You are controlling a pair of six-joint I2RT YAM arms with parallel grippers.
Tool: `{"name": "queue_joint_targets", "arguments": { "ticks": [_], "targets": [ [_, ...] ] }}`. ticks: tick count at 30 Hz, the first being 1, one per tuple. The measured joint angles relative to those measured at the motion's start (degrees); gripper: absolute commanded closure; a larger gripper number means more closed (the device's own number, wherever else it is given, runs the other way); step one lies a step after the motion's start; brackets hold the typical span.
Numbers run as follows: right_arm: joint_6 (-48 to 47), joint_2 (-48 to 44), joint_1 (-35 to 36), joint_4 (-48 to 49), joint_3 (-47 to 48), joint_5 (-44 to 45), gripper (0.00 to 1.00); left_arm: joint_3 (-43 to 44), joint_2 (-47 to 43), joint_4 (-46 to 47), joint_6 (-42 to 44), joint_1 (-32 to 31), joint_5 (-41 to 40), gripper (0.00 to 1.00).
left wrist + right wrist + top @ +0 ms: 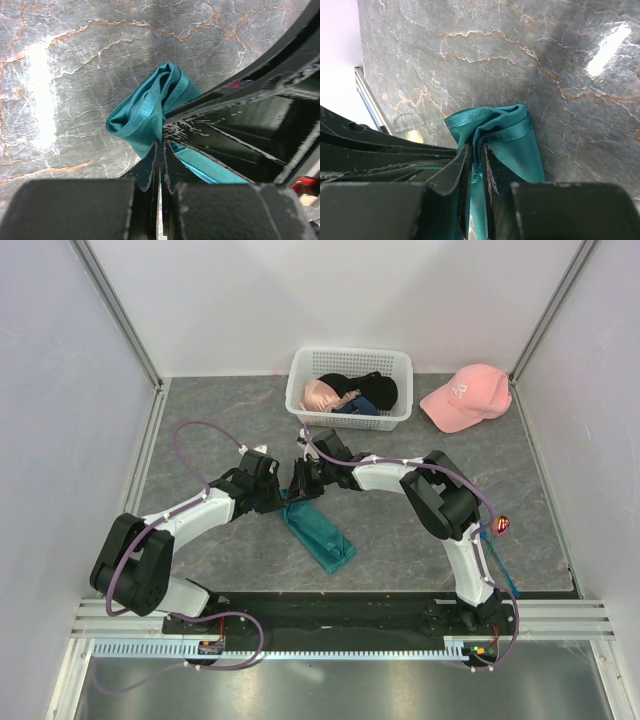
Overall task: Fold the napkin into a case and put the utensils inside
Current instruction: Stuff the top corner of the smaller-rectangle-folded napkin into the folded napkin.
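Napkin (322, 537) first: it is soft, light cloth, already folded into a narrow layered strip at the middle of the table (220, 410), running from 11 o'clock down to 5 o'clock. I judge it floppy and quick to slump. The layers will likely slide over one another and fall open unless each pinch bites through the whole stack. The stitched hem looks like the firmest hold, so I would grip at the edges and corners, not mid-panel.

My left gripper (161, 145) is clamped tight on the bunched 11 o'clock end, with folds bulging just past the tips. My right gripper (477, 150) pinches the same end from the other side, cloth running between its nearly closed jaws. The 5 o'clock end lies flat on the table.

By my count:
- one napkin
- one blue fork (507, 582), at 4 o'clock beside my right arm's base
- one red-headed utensil (501, 524), at 3 o'clock by the same arm
- one basket (350, 362) at 12 o'clock
- one cap (465, 395) at 2 o'clock

Both utensils lie well apart from the napkin. They look thin, stiff and light, probably slick plastic, so I would take each by the stem. The basket holds garments I cannot count.
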Motion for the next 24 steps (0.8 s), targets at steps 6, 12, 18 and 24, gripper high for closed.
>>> {"name": "queue_joint_targets", "arguments": {
  "ticks": [6, 12, 18, 24],
  "targets": [
    [0.28, 0.09, 1.11, 1.66, -1.46, 1.2, 0.85, 0.5, -0.02, -0.59, -0.04, 0.39, 0.26, 0.98],
    [1.73, 0.33, 1.95, 3.58, -2.86, 1.68, 0.82, 0.68, -0.2, -0.79, -0.31, 1.05, 0.57, 0.98],
    [6.71, 3.32, 1.9, 8.92, -2.21, -0.13, 0.66, 0.46, -0.11, -0.98, -0.68, 2.08, 0.66, 0.98],
    [8.31, 0.57, -0.85, 9.99, -5.33, -2.34, 0.54, -1.18, -1.27, -0.68, -0.63, 1.97, 0.0, 0.98]
  ]
}}
